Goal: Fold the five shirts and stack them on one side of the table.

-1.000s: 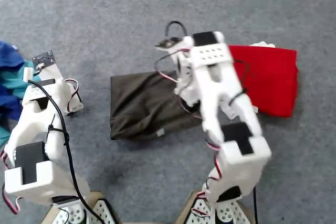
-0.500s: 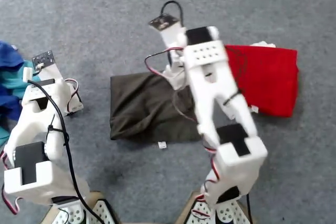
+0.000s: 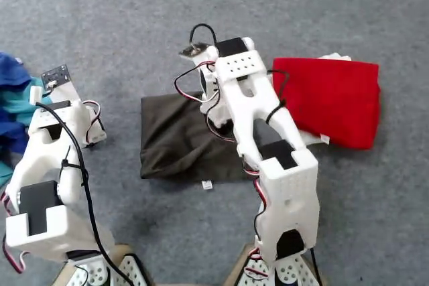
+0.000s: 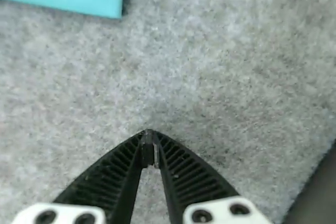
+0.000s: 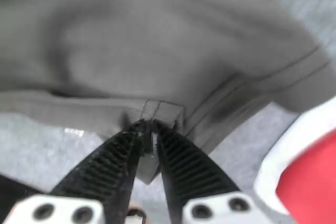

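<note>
- Your folded work so far sits on the right side of the table (image 3: 120, 25). The red shirt (image 3: 335, 98) lies there as a neat flat rectangle. A bit of white cloth (image 3: 315, 140) pokes out from under it, which is probably another shirt already stacked.
- The dark shirt (image 3: 174, 142) lies in the middle of the table, folded down to a rough rectangle. It is near the red shirt but not yet on top of it. I'd judge this is the shirt in hand, and moving it over to the stack is what's left for it.
- Your right gripper (image 5: 151, 132) is low over one edge of the dark shirt with its fingertips pressed together. You can't tell from here whether a fold of cloth is actually caught between them, so check that before you lift.
- At the left edge of the table, the teal shirt (image 3: 17, 105) and the blue shirt (image 3: 10, 72) lie bunched together and unfolded. Neither has been started.
- Your left gripper (image 4: 148, 145) hangs over bare table with its fingers closed on nothing. The teal shirt is a little way off from its tips.
- By my count you are about halfway. Two shirts appear stacked and one is folded and waiting to go on. Two more need spreading, folding and carrying across to the right side.
</note>
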